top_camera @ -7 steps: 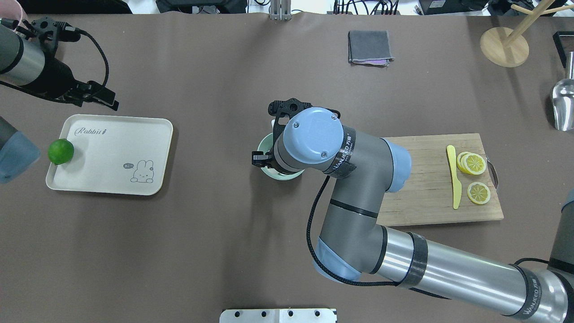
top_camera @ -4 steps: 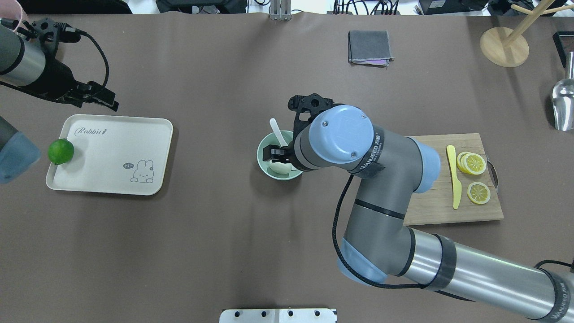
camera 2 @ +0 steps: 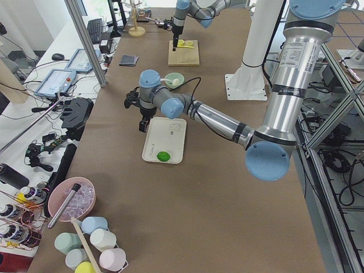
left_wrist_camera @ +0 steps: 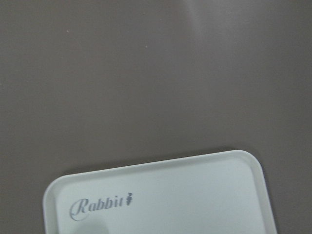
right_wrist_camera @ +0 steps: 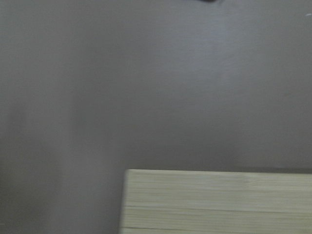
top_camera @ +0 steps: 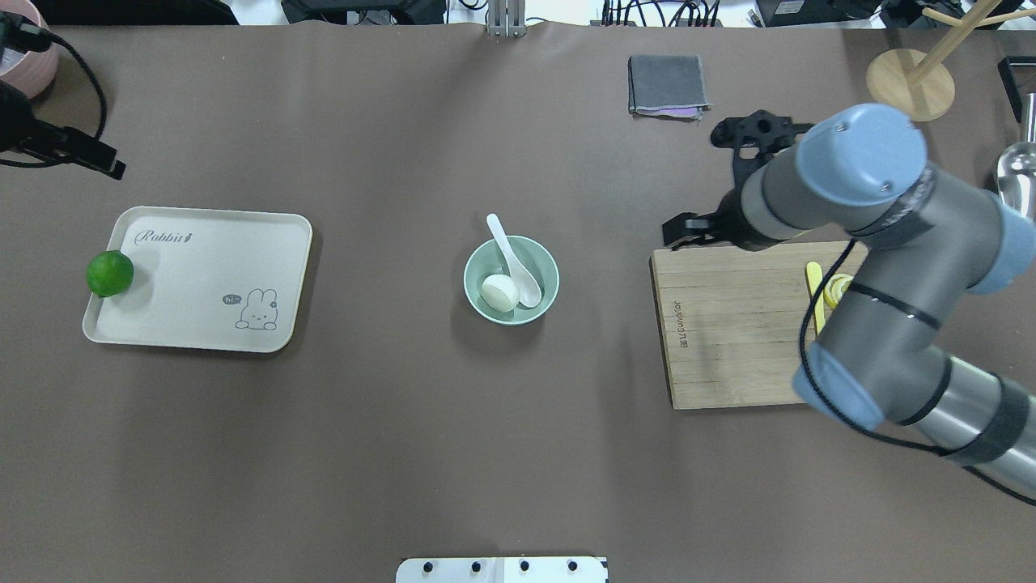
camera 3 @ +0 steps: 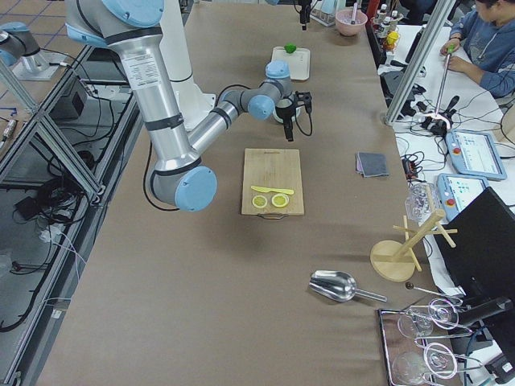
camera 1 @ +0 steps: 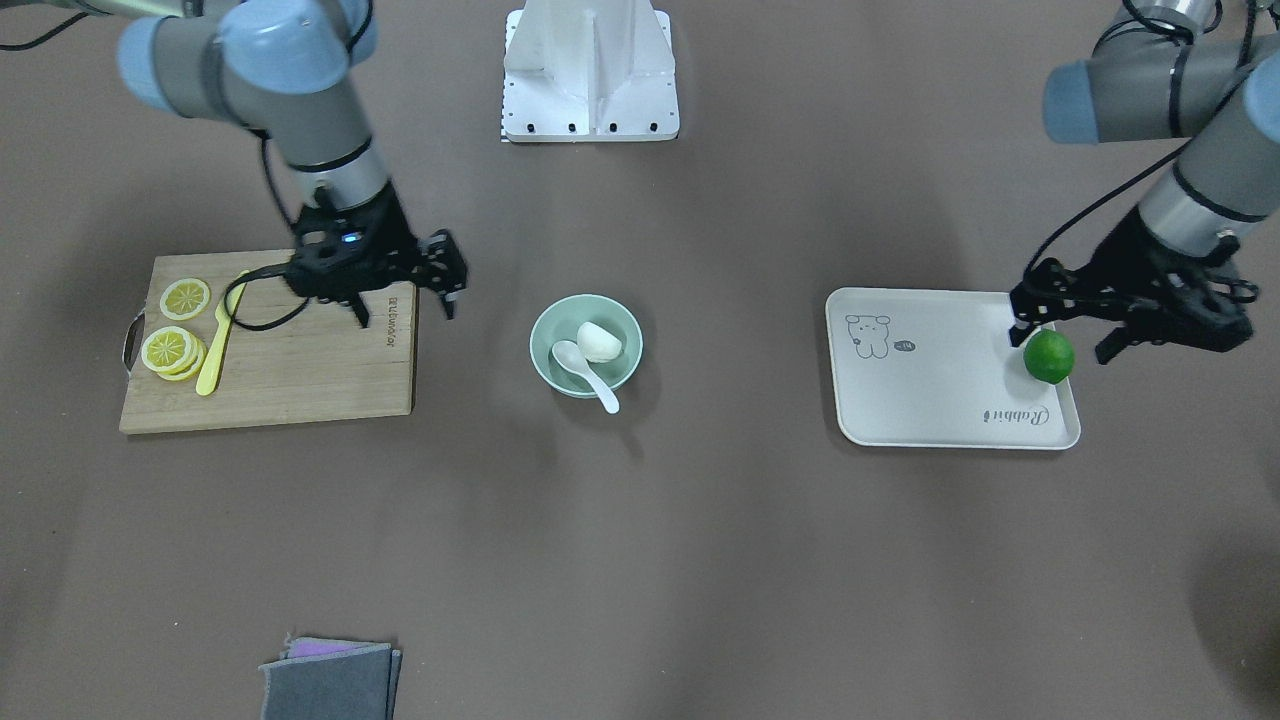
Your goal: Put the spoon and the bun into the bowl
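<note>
Overhead exterior view shows spoon [top_camera: 511, 259] and bun [top_camera: 500, 291] already inside bowl [top_camera: 472, 267], well apart from right tool [camera 1: 405, 315] and left tool [camera 1: 1060, 345]; both stand open, empty. Task seems finished.

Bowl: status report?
Left tool open, right tool open, both empty. Spoon and bun in bowl. Nothing over the bowl.
</note>
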Controlling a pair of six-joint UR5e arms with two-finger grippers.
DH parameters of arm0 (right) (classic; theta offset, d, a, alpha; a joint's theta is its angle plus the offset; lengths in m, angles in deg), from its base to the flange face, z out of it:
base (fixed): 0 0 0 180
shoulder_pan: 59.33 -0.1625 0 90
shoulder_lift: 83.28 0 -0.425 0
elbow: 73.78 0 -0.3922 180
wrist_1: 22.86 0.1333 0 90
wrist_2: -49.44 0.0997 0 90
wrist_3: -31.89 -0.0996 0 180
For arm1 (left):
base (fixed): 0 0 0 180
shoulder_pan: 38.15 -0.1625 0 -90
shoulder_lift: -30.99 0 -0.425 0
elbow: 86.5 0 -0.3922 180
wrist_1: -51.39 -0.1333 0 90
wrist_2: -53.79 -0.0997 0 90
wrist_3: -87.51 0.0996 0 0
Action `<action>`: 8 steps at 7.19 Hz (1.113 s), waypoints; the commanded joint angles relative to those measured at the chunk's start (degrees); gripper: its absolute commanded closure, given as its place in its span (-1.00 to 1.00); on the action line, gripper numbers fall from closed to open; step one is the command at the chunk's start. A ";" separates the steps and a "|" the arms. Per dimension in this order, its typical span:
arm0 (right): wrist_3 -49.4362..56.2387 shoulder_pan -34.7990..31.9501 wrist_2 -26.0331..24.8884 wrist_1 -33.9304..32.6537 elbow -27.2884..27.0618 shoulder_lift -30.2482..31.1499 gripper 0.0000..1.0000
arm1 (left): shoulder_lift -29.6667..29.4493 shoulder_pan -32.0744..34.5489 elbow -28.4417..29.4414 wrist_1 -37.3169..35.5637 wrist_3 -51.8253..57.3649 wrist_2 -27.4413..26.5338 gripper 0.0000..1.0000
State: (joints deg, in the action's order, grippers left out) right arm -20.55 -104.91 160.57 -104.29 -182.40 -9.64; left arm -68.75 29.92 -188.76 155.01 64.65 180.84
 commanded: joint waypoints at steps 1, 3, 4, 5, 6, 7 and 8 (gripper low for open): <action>25.51 -15.51 12.38 -0.22 0.94 10.69 -1.00 | 8.71 8.43 -1.27 -0.96 17.23 0.74 -0.98; 45.75 -28.71 16.82 -0.14 6.46 16.07 -1.00 | 10.95 16.44 4.74 -4.98 33.84 3.61 -0.98; 54.72 -34.86 19.19 -0.31 8.14 18.88 -1.00 | 14.36 19.35 6.09 -5.18 38.71 8.77 -0.98; 59.60 -37.36 21.82 -0.31 9.64 20.39 -1.00 | 19.27 21.20 5.58 -4.31 38.24 9.78 -0.98; 60.00 -38.08 22.20 0.47 9.13 23.10 -1.00 | 20.01 21.40 5.75 -4.21 38.15 9.79 -0.98; 60.17 -39.65 22.99 0.48 9.04 24.35 -1.00 | 20.54 21.66 5.67 -4.13 38.32 9.71 -0.98; 60.26 -39.84 22.99 0.48 9.04 24.88 -1.00 | 20.89 21.75 5.67 -4.04 38.41 9.62 -0.98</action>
State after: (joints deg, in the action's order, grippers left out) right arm 39.20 -143.82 183.12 -103.90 -173.37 14.01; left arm -48.59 51.38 -183.11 150.84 102.87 190.44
